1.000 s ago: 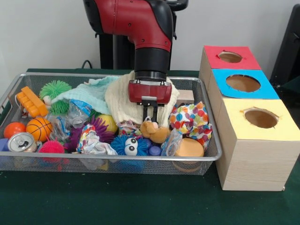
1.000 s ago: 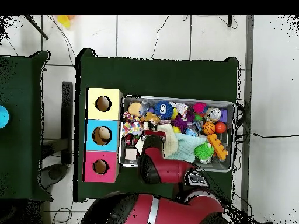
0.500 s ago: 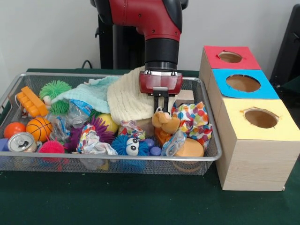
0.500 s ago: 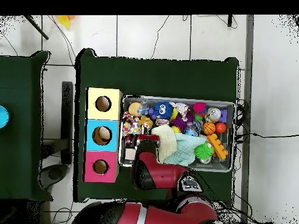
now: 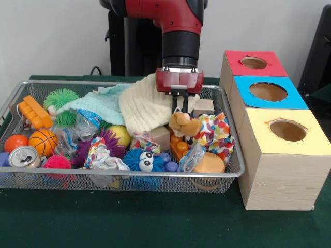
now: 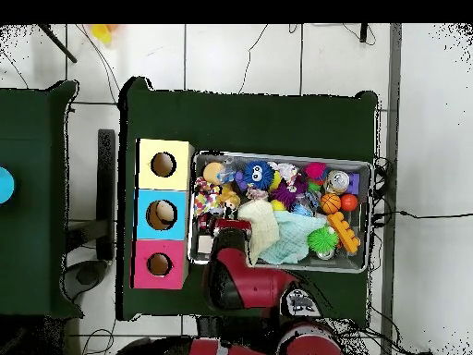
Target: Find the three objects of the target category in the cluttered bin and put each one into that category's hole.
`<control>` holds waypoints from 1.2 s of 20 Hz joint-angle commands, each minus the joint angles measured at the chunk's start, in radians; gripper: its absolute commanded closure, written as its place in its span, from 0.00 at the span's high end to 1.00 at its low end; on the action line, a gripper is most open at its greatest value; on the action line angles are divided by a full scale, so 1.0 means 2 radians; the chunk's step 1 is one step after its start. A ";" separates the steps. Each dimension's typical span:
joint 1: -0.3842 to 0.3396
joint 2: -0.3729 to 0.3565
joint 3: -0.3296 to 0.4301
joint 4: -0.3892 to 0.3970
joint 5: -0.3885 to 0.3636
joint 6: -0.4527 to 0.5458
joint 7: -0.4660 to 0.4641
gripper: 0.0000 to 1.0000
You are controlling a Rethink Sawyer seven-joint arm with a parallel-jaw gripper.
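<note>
Gripper (image 5: 179, 109) jaws clamped on tan teddy bear (image 5: 183, 124), bear lifted slightly inside wire mesh bin (image 5: 129, 179), beside polka-dot cloth (image 5: 213, 133), cream cloth (image 5: 147, 106) behind

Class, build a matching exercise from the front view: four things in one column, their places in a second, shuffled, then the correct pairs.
Things:
1. teddy bear
2. basketball
3. red-topped box
4. blue googly-eyed ball

Places:
A. farthest box of the row
B. near wall of the wire basket, middle
C. hanging from the gripper
D. basket's left end, beside a can

Pairs: 1-C, 2-D, 3-A, 4-B
</note>
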 commanded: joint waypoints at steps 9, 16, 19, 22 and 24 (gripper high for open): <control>0.047 -0.166 -0.007 0.127 0.092 0.119 0.106 0.00; 0.056 -0.200 -0.003 0.134 0.106 0.154 0.105 0.00; 0.054 -0.201 0.000 0.133 0.106 0.158 0.104 0.00; 0.054 -0.200 0.005 0.136 0.106 0.157 0.105 0.00; 0.054 -0.200 0.008 0.138 0.106 0.157 0.107 0.00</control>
